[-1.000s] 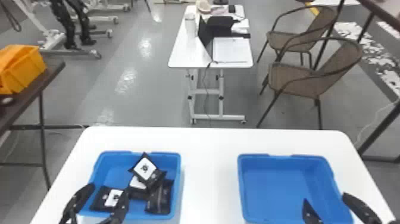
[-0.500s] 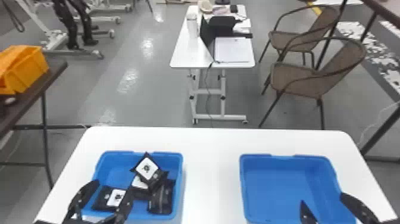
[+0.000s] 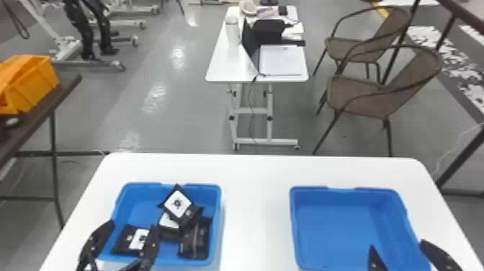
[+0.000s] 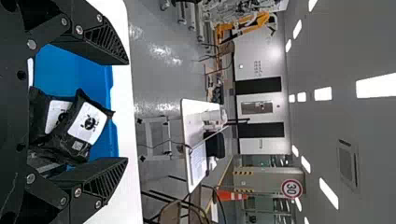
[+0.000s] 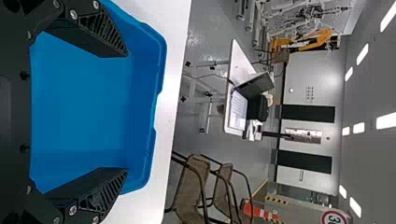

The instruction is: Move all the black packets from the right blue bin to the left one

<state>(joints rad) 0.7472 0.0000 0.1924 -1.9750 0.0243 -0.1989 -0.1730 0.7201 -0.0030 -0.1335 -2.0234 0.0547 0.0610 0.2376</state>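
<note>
White table [image 3: 255, 212], grey floor [image 3: 183, 111], brown chairs [image 3: 360, 95] beyond; left claw [image 3: 133, 224], right claw [image 3: 397, 244] released.

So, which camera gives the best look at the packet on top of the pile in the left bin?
The left wrist view: the top packet looks largest there, its white label and dark symbol facing the camera, though turned sideways. The head view shows it smaller, lying over another packet in the left bin.

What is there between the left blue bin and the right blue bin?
Between the left bin and the right bin lies bare white table, as the head view shows.
</note>
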